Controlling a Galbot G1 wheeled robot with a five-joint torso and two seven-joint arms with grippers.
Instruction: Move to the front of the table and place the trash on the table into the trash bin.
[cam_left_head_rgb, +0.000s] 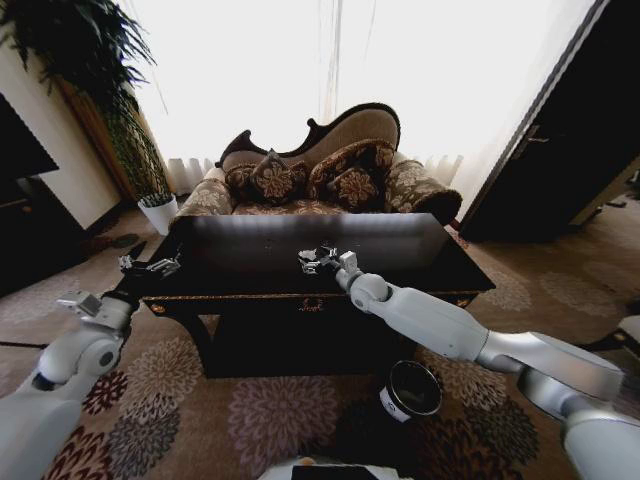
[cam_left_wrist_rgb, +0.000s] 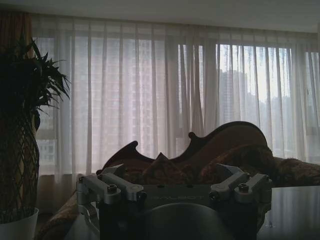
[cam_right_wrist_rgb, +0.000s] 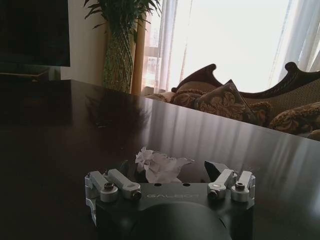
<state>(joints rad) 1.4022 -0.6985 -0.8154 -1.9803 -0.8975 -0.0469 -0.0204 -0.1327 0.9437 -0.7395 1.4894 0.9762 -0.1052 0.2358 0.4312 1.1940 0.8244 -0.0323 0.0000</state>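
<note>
The dark glossy table stands right in front of me. A white wrinkly paper wad of trash lies on its top near the front edge. My right gripper reaches over the front middle of the table. In the right wrist view my right gripper stands open, with the wad between its spread fingers. My left gripper hovers at the table's front left corner, open and holding nothing. The black trash bin with a white label stands on the carpet below my right arm.
A patterned sofa with cushions sits behind the table, before bright curtained windows. A tall plant in a white pot stands at the back left. Dark furniture lines the left wall. Floral carpet covers the floor around the bin.
</note>
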